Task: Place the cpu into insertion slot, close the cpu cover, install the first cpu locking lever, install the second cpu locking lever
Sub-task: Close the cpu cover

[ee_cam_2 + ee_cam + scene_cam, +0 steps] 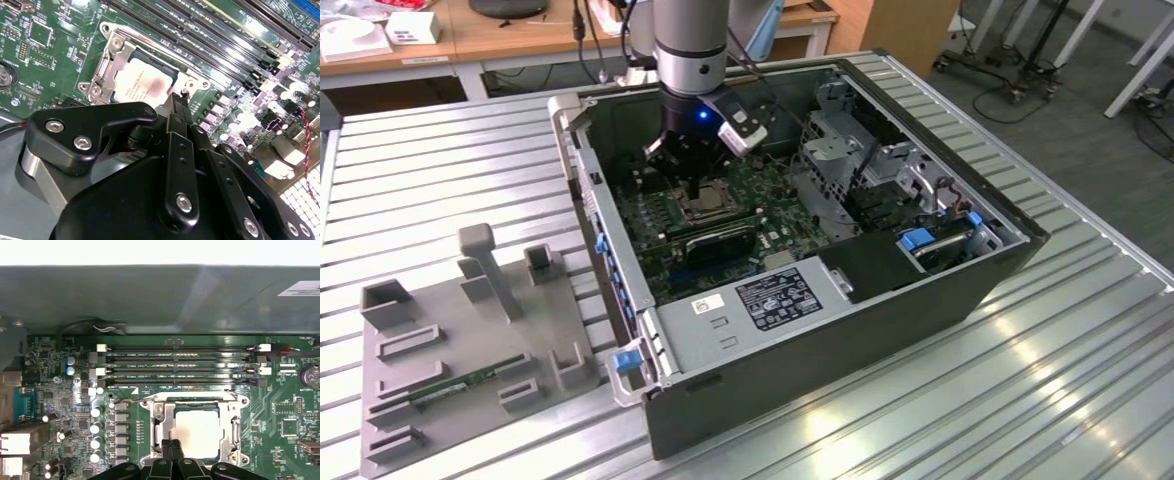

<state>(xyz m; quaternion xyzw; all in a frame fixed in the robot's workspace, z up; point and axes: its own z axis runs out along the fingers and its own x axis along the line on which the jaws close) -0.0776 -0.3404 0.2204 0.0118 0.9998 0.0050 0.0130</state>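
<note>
Showing gripper [172, 446] pinched shut, empty, at cpu cover [234, 426] edge; cpu [197, 432] just beyond.

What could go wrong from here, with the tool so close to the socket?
The shut black tool is at the rim of the silvery square cover frame; a slip could scratch the silvery-tan square chip. Sideways travel might knock the small upright silver capacitors close by.

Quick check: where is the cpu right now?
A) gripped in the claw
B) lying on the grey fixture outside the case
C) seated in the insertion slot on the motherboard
C: in the first wrist view the cpu lies flat in the insertion slot with the cpu cover framing it, and the claw at its edge holds no chip.
</note>
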